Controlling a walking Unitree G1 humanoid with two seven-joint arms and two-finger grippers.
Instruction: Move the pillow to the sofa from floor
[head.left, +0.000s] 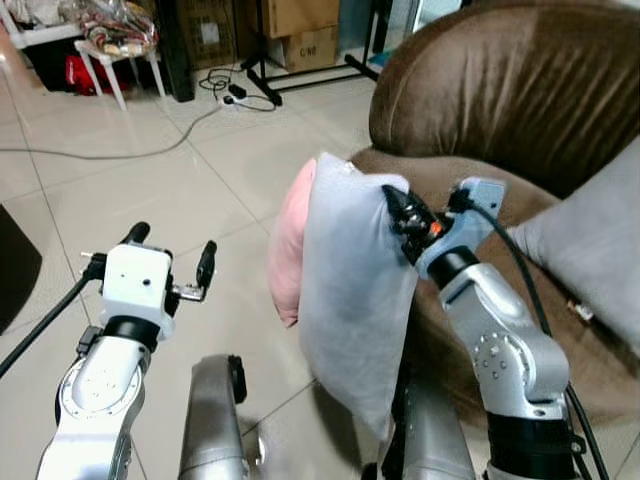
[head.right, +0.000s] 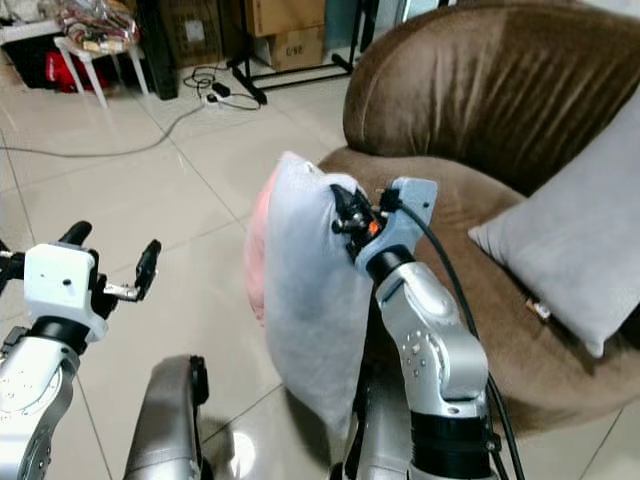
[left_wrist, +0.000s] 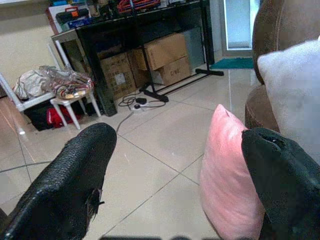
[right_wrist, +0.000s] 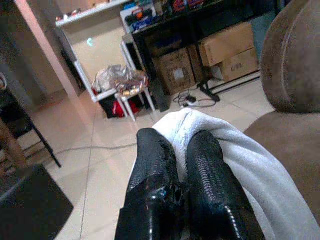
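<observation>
**Grey pillow hanging at the sofa's edge**

Your right gripper (head.left: 398, 212) is pinching the grey pillow (head.left: 352, 290) by its top corner, dangling it off the floor just left of the brown sofa (head.left: 500, 110). Your left gripper (head.left: 172, 252) is hovering with fingers spread, holding nothing. A pink pillow (head.left: 288, 245) is showing behind.

Pale greys, pink and deep brown over cream tile

The pillow (head.left: 355, 300) pinched by the right claw (head.left: 400, 215) is light grey-white and plain, with a soft pink pillow (head.left: 288, 245) at its 9 o'clock. The sofa (head.left: 500, 80) is dark chocolate brown with a velvety sheen; a second grey cushion (head.left: 590, 250) lies at 3 o'clock on it. Both claws have black textured fingers (right_wrist: 205, 185) on silver arms, and the left claw (head.left: 170, 262) has a white wrist housing. The floor (head.left: 120, 190) is glossy cream tile with thin dark grout lines. At 12 o'clock are tan cardboard boxes (head.left: 300, 30) and a black stand (head.left: 300, 75).
</observation>
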